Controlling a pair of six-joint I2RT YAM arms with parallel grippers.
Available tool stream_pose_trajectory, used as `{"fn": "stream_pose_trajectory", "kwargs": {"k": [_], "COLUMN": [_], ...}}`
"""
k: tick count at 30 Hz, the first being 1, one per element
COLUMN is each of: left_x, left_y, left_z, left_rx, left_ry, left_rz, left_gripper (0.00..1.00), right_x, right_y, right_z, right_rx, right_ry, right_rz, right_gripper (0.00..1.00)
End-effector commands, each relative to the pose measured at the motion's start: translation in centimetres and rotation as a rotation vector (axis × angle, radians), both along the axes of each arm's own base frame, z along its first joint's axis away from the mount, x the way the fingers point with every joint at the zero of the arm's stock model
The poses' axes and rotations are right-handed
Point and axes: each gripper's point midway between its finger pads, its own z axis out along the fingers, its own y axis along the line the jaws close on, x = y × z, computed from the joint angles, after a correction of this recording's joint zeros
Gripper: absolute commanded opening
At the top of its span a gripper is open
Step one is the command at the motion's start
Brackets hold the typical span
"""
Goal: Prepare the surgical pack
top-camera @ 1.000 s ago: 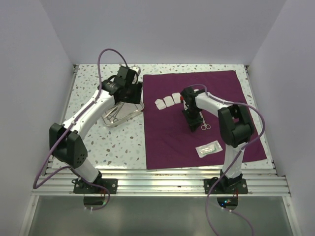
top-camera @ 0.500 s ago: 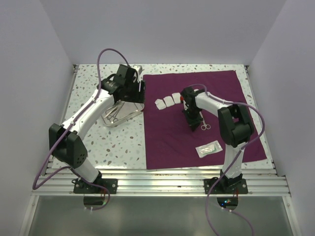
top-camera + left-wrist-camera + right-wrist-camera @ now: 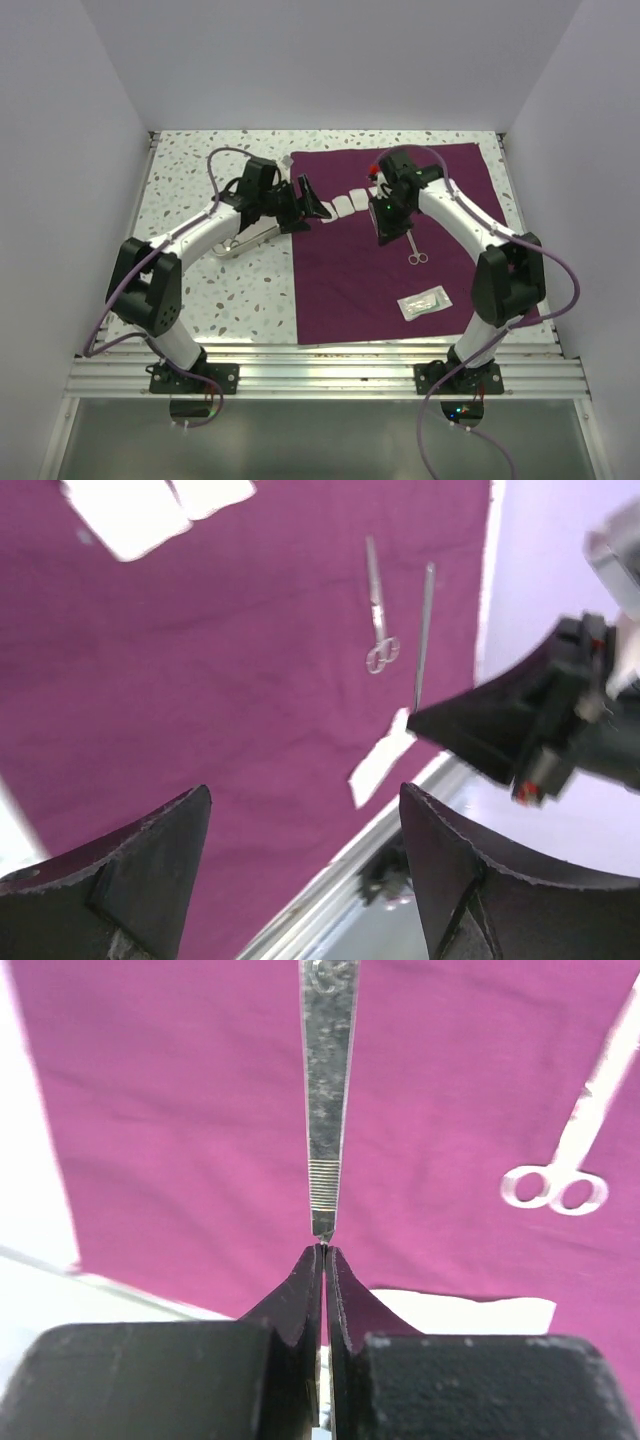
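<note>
**Inspector:** Where did the pack lie, and what margins were noted?

**Assessor:** The drape [image 3: 340, 290] lay flat on the right part of the table [image 3: 220, 300]. Its far edge ran near the back wall and its near edge close to the front rail. The steel tray [image 3: 240, 246] sat just off its left edge, partly under the left arm. The gauze squares [image 3: 345, 205], a ring-handled instrument [image 3: 417, 252] and a pouch [image 3: 423, 303] lay on the cloth, apart from one another. Open cloth showed at the near-left quarter, and open tabletop lay nearer than the tray.

**Inspector:** And the tools?

**Assessor:** The left gripper [image 3: 315, 205] hung over the drape's left edge beside the gauze, jaws apart, nothing between them. The right gripper [image 3: 325, 1252] was pinched tight on the end of a steel scalpel handle, held above the cloth.

**Inspector:** Changes from a second before?

**Assessor:** The left gripper had left the tray and crossed to the drape, with its jaws wider. The right gripper had risen from beside the ring-handled instrument and closed.

**Inspector:** Any markings?

**Assessor:** There was a stamped mark at the scalpel handle's far end, too blurred to read.
</note>
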Motion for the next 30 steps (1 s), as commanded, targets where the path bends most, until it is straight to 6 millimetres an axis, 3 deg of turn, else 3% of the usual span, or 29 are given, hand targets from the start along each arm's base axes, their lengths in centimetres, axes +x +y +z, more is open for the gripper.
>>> {"fn": "stream_pose_trajectory", "kwargs": {"k": [1,7,10,15,19,22,23,24,25,26,28,29,30], "left_x": [2.0,1.7,1.6,1.0,1.0,1.7,2.1,2.8,3.1,3.1,4.9,4.5,6.2], "left_y": [-2.9,-4.8,-5.3,-5.8,-6.1,-6.1,-5.9,-5.4,-4.9,-3.5,-1.7,0.4,2.2], "left_z": [5.6,5.8,6.2,4.6,3.8,3.9,3.8,4.0,3.4,2.1,2.6,1.1,2.0], "left_rx": [-0.262,-0.311,-0.32,-0.299,-0.292,-0.268,-0.251,-0.218,-0.175,-0.093,0.026,0.153,0.27], "left_ry": [-0.09,-0.083,-0.096,-0.054,-0.04,-0.062,-0.071,-0.097,-0.091,-0.081,-0.144,-0.14,-0.201], "left_rz": [0.004,-0.015,-0.017,-0.027,-0.035,-0.055,-0.053,-0.062,-0.055,-0.067,-0.033,-0.065,-0.016], "left_gripper": [0.8,0.8,0.8,0.78,0.69,0.44,0.2,0.09,0.0,0.0,0.0,0.0,0.0], "right_x": [-0.4,-0.4,-0.4,-0.1,-0.5,-0.6,-0.7,-0.6,-0.6,-0.7,-0.1,0.2,0.9], "right_y": [3.6,7.4,8.4,9.8,11.0,11.8,11.8,11.9,11.8,11.6,10.2,9.4,8.0], "right_z": [4.1,5.9,6.5,8.3,9.4,10.0,10.0,10.0,9.7,9.2,8.1,7.5,6.8], "right_rx": [0.223,0.333,0.353,0.397,0.436,0.45,0.449,0.446,0.44,0.422,0.337,0.294,0.244], "right_ry": [-0.032,-0.041,-0.044,-0.062,-0.058,-0.059,-0.054,-0.052,-0.048,-0.034,-0.044,-0.058,-0.066], "right_rz": [-0.011,0.012,0.023,0.035,0.041,0.053,0.051,0.044,0.04,0.035,0.004,0.009,-0.015], "right_gripper": [0.0,0.0,0.0,0.0,0.0,0.0,0.0,0.01,0.07,0.2,0.39,0.53,0.56]}}
